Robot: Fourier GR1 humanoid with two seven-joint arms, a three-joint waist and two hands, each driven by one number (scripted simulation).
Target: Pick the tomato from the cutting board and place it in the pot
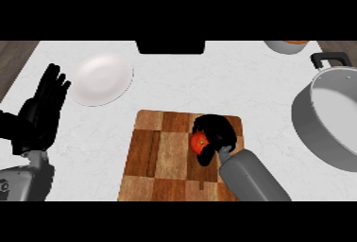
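Observation:
A red tomato (199, 142) lies on the wooden cutting board (160, 156), toward its right side. My right hand (215, 134) is over it, fingers curled round the tomato so that only its left part shows. The grey pot (327, 123) with a black handle stands at the right edge of the counter, apart from the board. My left hand (42, 111) rests open at the left edge, fingers up, holding nothing.
A white plate (102, 79) sits behind the board at the left. A dark object (171, 46) lies at the counter's back edge, and a small bowl (286, 46) at the back right. White counter surrounds the board.

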